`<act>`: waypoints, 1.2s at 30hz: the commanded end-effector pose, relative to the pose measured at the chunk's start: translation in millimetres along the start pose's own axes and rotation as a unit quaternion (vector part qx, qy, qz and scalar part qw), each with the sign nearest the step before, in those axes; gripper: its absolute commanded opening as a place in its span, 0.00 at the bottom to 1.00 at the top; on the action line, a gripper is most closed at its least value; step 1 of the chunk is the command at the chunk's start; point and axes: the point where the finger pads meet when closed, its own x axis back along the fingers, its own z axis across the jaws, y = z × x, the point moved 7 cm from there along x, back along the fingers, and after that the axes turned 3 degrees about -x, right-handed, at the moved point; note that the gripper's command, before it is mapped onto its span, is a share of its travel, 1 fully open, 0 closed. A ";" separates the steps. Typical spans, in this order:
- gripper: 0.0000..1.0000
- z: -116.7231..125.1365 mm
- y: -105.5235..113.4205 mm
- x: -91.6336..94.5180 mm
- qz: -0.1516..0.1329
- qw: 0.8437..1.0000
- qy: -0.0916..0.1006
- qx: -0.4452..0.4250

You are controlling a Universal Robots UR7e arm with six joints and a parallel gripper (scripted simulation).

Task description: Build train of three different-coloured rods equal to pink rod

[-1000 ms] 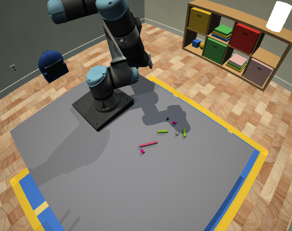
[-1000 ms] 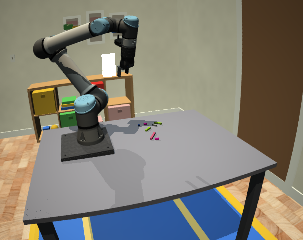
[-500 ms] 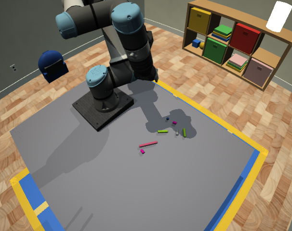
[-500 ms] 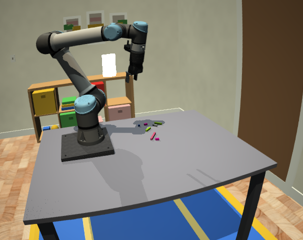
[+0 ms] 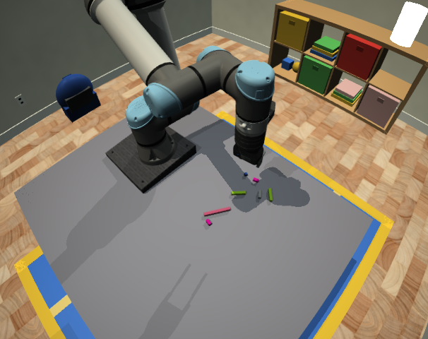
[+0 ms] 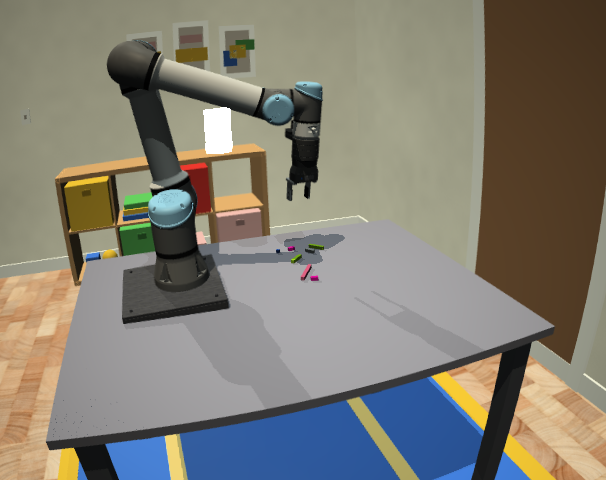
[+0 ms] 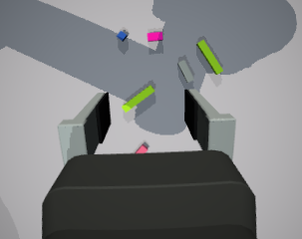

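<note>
The pink rod (image 5: 217,211) is a long, thin bar lying flat near the middle of the grey bench (image 5: 141,263). A short magenta rod (image 5: 208,221) lies just beside its left end, apart from it. Farther toward the gripper (image 6: 298,192), a loose cluster holds a lime rod (image 5: 238,192), a small grey rod (image 5: 259,193), a second lime rod (image 5: 270,193), a second magenta rod (image 5: 256,179) and a tiny blue rod (image 5: 245,174). None of these touch. The gripper hangs above the cluster, well off the bench, fingers spread fully wide and holding nothing. The arm's shadow covers most of the cluster. A shelf unit (image 5: 352,25) stands beyond the bench.
</note>
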 end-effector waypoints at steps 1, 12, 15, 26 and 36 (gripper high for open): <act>1.00 17.2 -9.5 -24.9 -0.019 0.999 0.006 -0.028; 1.00 44.8 -35.4 -81.8 -0.056 0.994 0.026 -0.089; 1.00 45.7 -36.7 -84.3 -0.057 0.994 0.027 -0.091; 1.00 45.8 -36.8 -84.5 -0.057 0.994 0.028 -0.091; 1.00 45.8 -36.8 -84.5 -0.057 0.994 0.028 -0.091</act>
